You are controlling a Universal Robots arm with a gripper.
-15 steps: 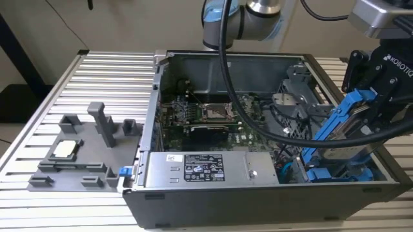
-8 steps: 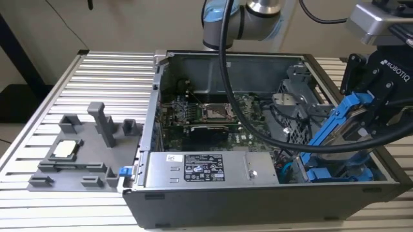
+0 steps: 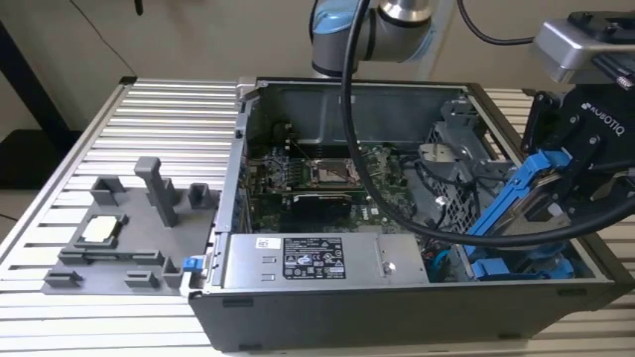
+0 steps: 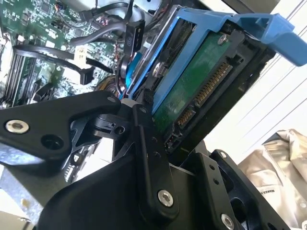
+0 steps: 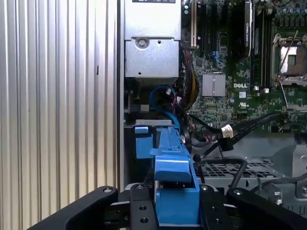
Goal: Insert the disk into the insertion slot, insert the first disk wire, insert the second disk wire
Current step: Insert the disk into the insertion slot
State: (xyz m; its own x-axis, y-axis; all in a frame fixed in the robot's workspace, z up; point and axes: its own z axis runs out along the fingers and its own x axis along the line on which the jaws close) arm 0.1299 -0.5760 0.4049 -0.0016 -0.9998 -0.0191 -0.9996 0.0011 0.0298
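Hand (image 5: pixel 175 211) pinches the disk (image 5: pixel 170 165) by its upper end. The disk is tilted, long axis sloping down toward the insertion slot (image 3: pixel 521 268) in the case's (image 3: pixel 397 312) corner at the exterior view's right. Not seated. Side wall is close on one flank, loose cables (image 5: pixel 225 132) on the other.

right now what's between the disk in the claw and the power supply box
In the first wrist view, a blue cable loop and bundled wires lie between the disk and the box.
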